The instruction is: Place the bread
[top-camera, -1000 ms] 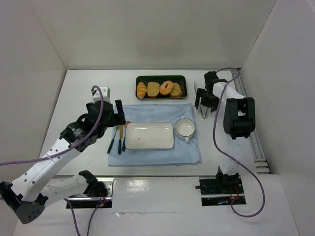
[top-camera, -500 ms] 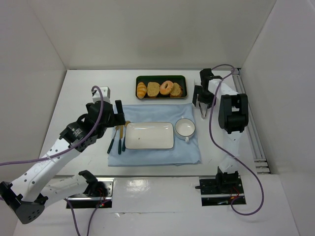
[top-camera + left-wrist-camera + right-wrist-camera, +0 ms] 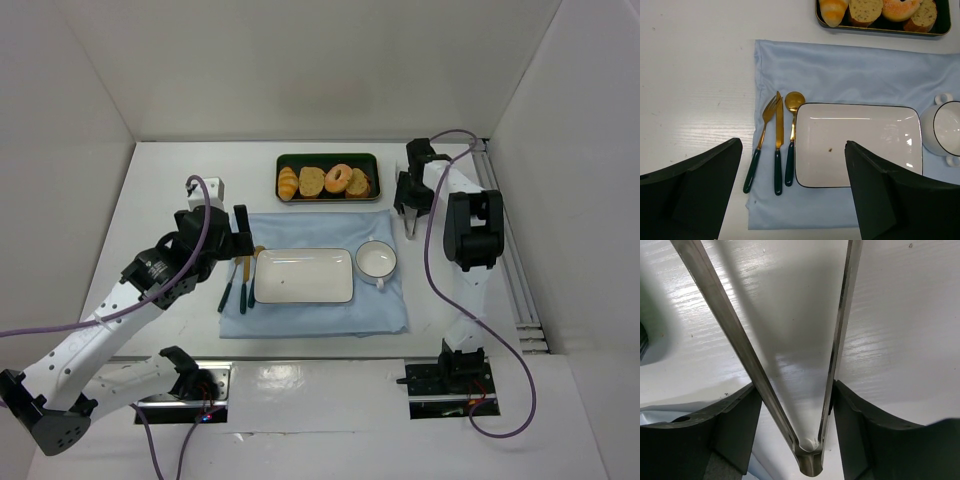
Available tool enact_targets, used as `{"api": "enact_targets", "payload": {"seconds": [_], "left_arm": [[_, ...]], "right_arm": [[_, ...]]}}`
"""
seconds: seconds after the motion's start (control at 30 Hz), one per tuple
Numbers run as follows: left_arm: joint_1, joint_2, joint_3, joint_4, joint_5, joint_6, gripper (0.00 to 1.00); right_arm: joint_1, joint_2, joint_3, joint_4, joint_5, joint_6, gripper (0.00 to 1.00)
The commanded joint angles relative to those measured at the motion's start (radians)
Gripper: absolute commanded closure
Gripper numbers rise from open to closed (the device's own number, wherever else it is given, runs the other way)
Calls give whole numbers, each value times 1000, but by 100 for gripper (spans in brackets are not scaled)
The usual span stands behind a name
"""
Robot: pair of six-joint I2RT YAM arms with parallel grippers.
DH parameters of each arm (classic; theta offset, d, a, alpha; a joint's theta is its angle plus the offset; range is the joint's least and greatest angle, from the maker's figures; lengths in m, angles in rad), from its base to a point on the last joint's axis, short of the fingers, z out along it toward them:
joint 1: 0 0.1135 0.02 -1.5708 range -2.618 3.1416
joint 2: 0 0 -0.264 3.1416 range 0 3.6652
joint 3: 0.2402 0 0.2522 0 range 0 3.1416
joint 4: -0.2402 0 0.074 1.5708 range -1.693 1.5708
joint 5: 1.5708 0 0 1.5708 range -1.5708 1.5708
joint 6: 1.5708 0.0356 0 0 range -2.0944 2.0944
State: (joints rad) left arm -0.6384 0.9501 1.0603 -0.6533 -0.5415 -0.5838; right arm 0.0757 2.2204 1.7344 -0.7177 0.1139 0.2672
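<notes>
The golden-orange glazed ring bagel (image 3: 339,178) has not moved. It lies in the dark green rectangular tray (image 3: 282,160) at upper centre, third in the row, between flat brown slices, with a ridged yellow roll at the left end. What has changed is the right gripper (image 3: 409,200): over the last second it has drifted a little up the frame, though it remains beside the tray and not over it. It looks like the approach to the pick — nothing is lifted yet.

That gripper clamps thin steel tongs (image 3: 722,315) near their hinge. The polished blades splay wide, with nothing between them but glossy white tabletop. The left gripper (image 3: 795,200) hangs spread wide and empty above the wrinkled pale blue cloth (image 3: 380,310).

The glossy white rectangular plate (image 3: 303,276) — bare but for a speck — is the likely destination. The bagel's smooth, rounded crust may slip between flat blades.
</notes>
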Motion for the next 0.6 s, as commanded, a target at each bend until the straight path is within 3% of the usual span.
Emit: {"api": "enact_targets", "payload": {"seconds": [0.0, 0.33, 0.57], "left_arm": [[-4, -20, 3, 3, 0, -16, 3], [-4, -20, 3, 3, 0, -16, 3], [-4, -30, 3, 3, 0, -34, 3]], "right_arm": [[-5, 55, -61, 41, -34, 4, 36], [-5, -59, -81, 66, 50, 23, 45], [-5, -257, -90, 136, 130, 23, 45]]}}
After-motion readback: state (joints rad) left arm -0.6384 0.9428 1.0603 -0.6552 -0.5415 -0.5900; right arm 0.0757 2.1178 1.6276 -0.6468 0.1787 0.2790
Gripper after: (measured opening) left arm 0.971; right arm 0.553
